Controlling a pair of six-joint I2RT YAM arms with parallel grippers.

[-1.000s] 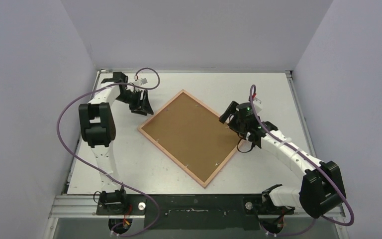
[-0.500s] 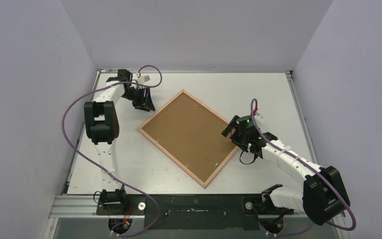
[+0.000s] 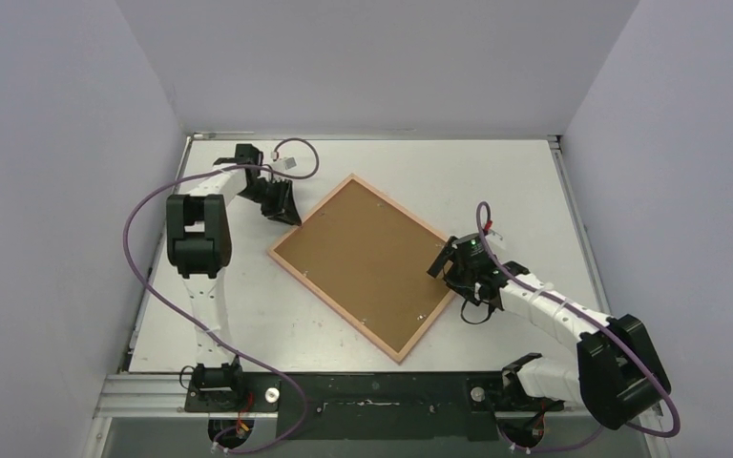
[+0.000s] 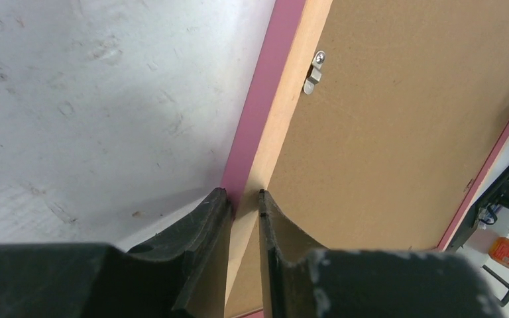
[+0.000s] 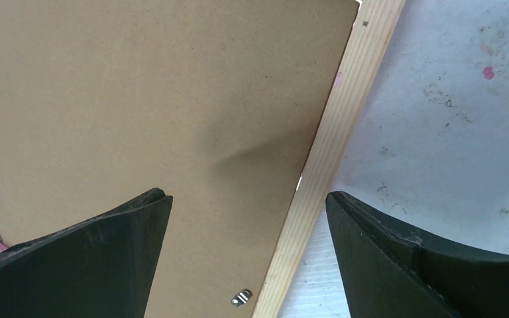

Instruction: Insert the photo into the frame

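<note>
The pink frame (image 3: 334, 307) lies back side up in the middle of the table, with the brown backing board (image 3: 363, 258) set in it. The photo is hidden. My left gripper (image 3: 284, 216) is shut on the frame's upper-left rail; in the left wrist view its fingers (image 4: 244, 195) pinch the pink and pale rail (image 4: 265, 99) beside the board (image 4: 397, 119). My right gripper (image 3: 447, 269) is open over the frame's right rail. In the right wrist view its fingers (image 5: 248, 199) straddle the pale wooden rail (image 5: 335, 132) and the board (image 5: 139, 86) without touching them.
Small metal turn clips (image 4: 313, 71) (image 5: 240, 298) sit on the board near the rails. White walls close in the table (image 3: 496, 172) on three sides. Purple cables loop from both arms.
My left gripper has moved in to the frame's upper-left rail and gripped it. My right gripper has moved nearer along the right rail. The frame has shifted slightly to the right.
</note>
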